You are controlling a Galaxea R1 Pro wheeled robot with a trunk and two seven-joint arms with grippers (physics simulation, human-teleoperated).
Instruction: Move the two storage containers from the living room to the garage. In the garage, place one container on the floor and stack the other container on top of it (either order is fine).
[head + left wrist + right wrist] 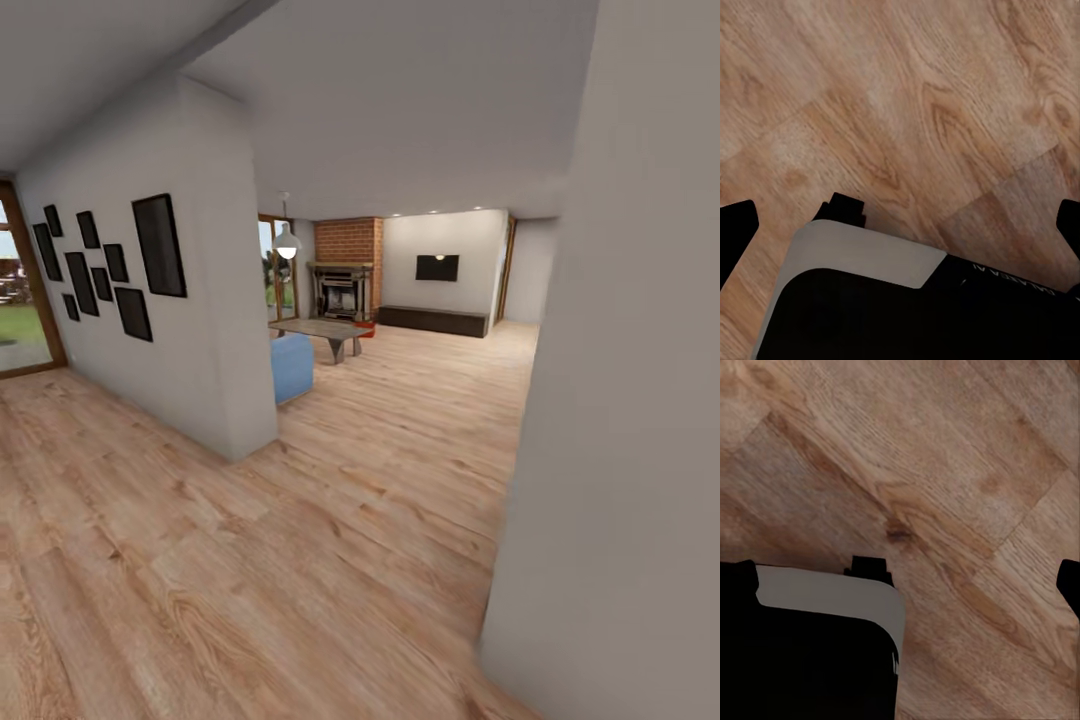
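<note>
Head view faces the living room (pixel 400 290); light wood planks (pixel 300 560) lie under both spread-open, empty pincers: left gripper (pixel 900 217), right gripper (pixel 904 581).

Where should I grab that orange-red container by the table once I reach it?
Only a sliver of the orange-red container shows, on the wood floor past the right end of the table, before the fireplace; its pose is too small to read. Probably approach over the floor right of the table and grip a rim edge from above, once closer.
</note>
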